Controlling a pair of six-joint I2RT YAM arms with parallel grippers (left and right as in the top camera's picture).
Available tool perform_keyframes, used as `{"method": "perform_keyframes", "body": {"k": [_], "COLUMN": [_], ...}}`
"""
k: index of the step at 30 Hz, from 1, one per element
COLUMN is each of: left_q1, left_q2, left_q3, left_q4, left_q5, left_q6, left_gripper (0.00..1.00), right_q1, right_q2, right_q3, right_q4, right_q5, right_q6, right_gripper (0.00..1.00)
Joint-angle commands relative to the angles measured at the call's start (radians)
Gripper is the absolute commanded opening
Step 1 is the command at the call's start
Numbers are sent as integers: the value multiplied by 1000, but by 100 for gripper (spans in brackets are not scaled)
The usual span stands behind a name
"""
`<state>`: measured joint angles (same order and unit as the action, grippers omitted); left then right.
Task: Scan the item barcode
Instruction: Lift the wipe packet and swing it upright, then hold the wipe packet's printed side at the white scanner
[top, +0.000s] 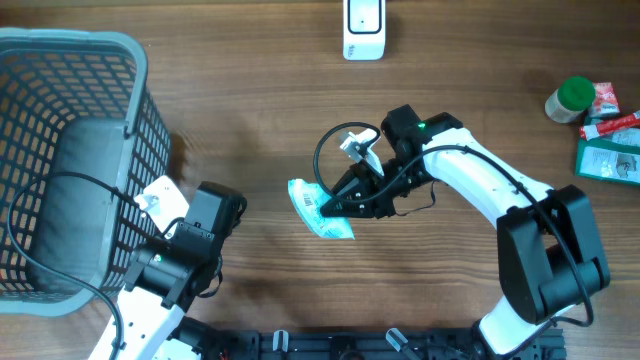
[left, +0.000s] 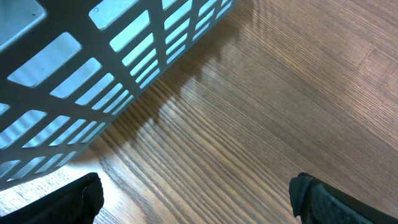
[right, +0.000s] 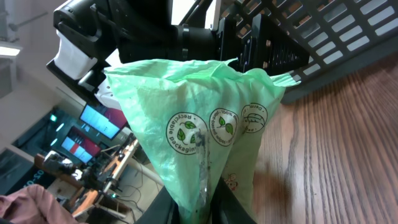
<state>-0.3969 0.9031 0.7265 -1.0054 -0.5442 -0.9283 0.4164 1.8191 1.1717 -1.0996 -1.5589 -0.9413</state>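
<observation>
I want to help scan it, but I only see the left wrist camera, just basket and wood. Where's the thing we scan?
Observer: The right gripper is shut on a green packet, around the middle of the table.
Operator: Is there a scanner?
Observer: A white device, maybe the scanner, stands at the far edge, apart from the packet.
Operator: Anything else?
Observer: A green-lidded jar sits at the far right.
</observation>
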Motion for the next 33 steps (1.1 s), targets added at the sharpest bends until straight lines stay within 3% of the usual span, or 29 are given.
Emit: {"method": "perform_keyframes", "body": {"k": [1,10,14,16,20,23,27,33], "left_q1": [3,3,3,3,3,3,3,3], "left_q2": [-6,-6,-6,-6,-6,-6,-6,-6], "left_q3": [-3,-3,-3,-3,-3,-3,-3,-3], "left_q4": [0,0,0,0,0,0,0,0], "left_q5": [-3,-3,-3,-3,-3,-3,-3,-3], "left_q6": [8,8,8,8,8,8,8,8], "left_gripper": [100,100,100,100,100,100,100,100], "right_q1": [5,5,5,5,5,5,5,5], "right_q2": [-31,-31,-31,-31,-31,-31,-31,-31], "right_q3": [-2,-2,-2,-2,-2,-2,-2,-1], "right_q4": [-14,11,70,138,355,476,644,804], "right_q5": [-64,-45,192,367,698,816,1132,1272], "right_q6": [-23,3,55,182,584,692,951,968], "right_gripper": [5,5,4,4,4,4,4,4]}}
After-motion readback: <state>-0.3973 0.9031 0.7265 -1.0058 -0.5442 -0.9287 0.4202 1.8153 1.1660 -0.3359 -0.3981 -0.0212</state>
